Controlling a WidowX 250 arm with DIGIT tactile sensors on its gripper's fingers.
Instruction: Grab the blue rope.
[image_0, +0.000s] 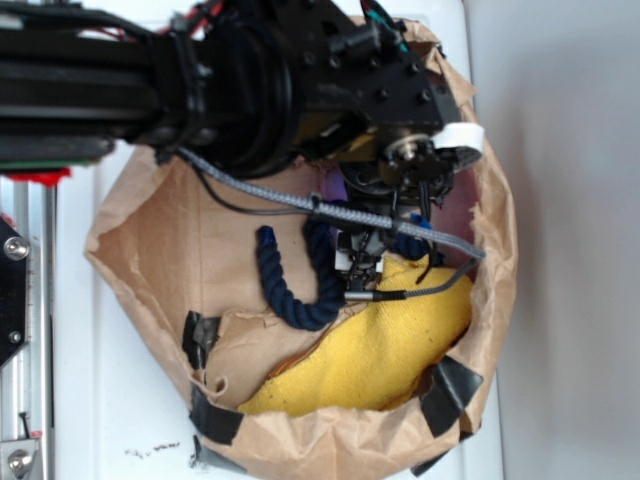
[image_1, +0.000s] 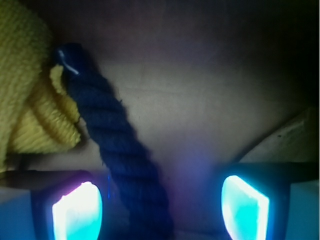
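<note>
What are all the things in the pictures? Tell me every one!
blue rope: one, dark navy, curved inside the paper bag; in the wrist view it runs up between the two fingers.
yellow cloth: one, yellow, lying in the bag beside the rope.
paper bag: one, brown, spread open on the white surface, holding the rope and cloth.
black tape: several pieces, black, stuck along the bag's torn edges.
white surface: one, white, under the bag.
grey cable: one, grey braided, running from the arm across the bag.
robot arm: one, black, reaching in from the top left.
gripper: one, open, with the rope in the gap between its fingers, which glow blue in the wrist view.
</note>
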